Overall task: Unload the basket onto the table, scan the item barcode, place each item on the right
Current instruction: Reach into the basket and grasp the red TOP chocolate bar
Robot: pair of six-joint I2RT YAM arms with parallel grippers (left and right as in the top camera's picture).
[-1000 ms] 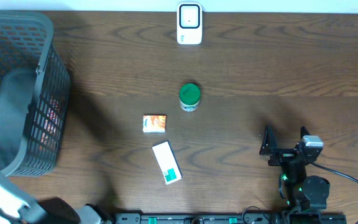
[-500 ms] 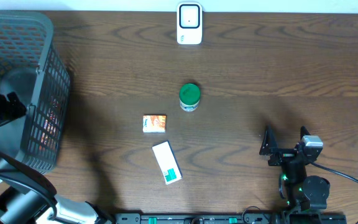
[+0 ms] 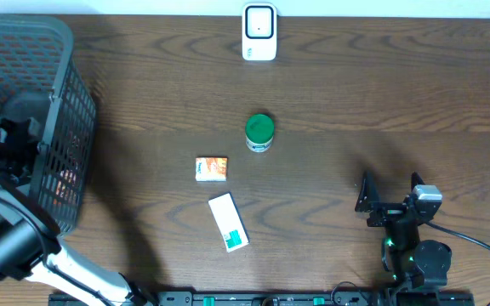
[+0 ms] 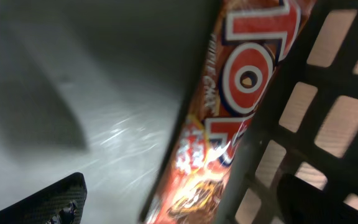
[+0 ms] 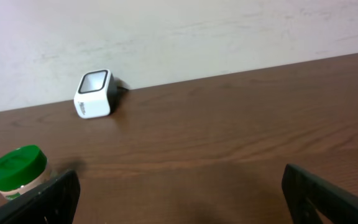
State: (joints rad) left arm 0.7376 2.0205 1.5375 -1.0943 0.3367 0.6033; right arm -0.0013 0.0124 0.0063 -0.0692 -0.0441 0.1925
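Well | left gripper (image 3: pixel 11 136) hung wide open, empty, inside basket (image 3: pixel 66 51) | red snack packet (image 4: pixel 229 124) lay against basket's mesh wall | looked best to close across packet's width, clear of mesh | right gripper (image 3: pixel 390 183) open, empty

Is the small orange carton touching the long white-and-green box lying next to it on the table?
Apart. The overhead view shows a strip of bare wooden table between the small orange carton and the long white-and-green box.
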